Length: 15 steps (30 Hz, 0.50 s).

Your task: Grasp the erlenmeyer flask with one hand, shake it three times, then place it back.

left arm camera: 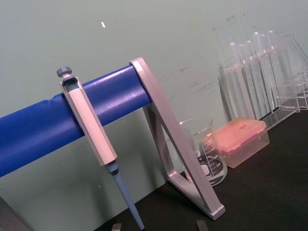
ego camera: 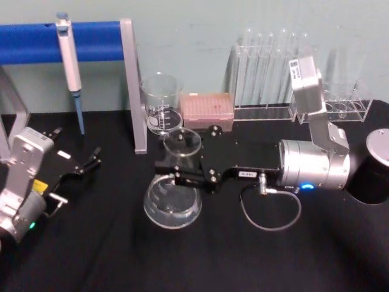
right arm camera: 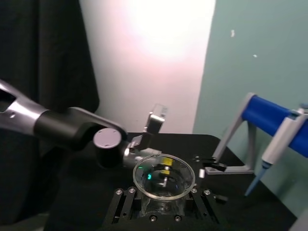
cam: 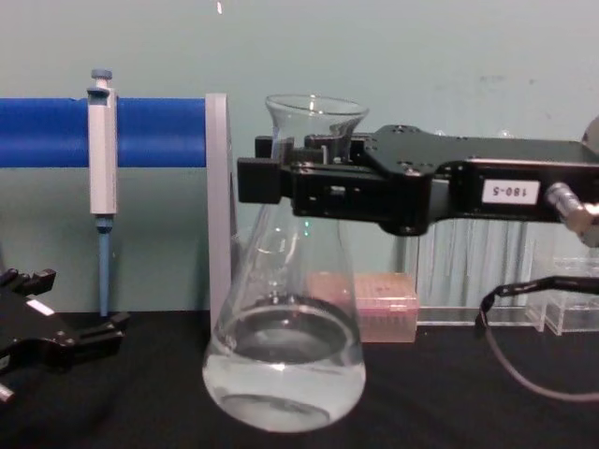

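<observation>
The right pincer [cam: 314, 182] is clenched on the flask [cam: 281, 355], one jaw on each side of the narrow neck just below the flared rim. The flask's long axis stands upright, crosswise to the level fingers. Its wide base, holding clear liquid, hangs straight below the pincer, and I cannot tell whether it touches the table [ego camera: 121, 261]. The shake should run across that axis, because the rim is open. The left pincer [ego camera: 85, 164] sits released, well off to the side and farther from the flask.

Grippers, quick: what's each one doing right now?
The left gripper: open, empty, parked at the left.
The right gripper: shut on the erlenmeyer flask at its neck.
</observation>
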Motion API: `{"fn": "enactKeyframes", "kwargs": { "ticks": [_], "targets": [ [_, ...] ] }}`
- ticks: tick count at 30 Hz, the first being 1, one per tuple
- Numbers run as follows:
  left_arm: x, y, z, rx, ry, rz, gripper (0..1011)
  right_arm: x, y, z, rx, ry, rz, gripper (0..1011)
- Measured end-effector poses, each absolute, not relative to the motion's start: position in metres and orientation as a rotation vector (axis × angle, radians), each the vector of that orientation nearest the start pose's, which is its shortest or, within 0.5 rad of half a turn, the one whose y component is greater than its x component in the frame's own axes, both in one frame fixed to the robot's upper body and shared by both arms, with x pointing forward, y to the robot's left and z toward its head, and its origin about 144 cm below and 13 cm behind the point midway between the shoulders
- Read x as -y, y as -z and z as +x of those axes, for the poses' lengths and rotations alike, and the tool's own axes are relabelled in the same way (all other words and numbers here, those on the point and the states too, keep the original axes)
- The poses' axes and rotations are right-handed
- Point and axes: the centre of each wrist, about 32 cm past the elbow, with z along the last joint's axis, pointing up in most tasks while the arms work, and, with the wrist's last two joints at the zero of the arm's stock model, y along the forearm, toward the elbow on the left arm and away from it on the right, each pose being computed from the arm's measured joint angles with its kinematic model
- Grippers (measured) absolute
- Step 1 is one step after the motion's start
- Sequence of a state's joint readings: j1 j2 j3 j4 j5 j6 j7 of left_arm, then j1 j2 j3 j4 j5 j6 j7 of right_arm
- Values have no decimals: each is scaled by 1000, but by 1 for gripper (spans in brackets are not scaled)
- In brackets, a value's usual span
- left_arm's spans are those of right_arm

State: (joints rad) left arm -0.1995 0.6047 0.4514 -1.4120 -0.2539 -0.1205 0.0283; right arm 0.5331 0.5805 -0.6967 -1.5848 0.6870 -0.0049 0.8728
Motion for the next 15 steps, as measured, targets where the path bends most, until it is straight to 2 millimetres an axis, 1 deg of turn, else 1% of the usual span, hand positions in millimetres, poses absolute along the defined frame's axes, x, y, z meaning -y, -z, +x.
{"fn": "enactKeyframes", "kwargs": {
  "ticks": [8,15],
  "targets": [
    [-310,-1140,489,285,-1248,304,1001,211,-1257,533,130,249,19,453],
    [-310,-1140,489,285,-1248,305,1001,212,-1256,534,135,454,38,453]
  ]
}}
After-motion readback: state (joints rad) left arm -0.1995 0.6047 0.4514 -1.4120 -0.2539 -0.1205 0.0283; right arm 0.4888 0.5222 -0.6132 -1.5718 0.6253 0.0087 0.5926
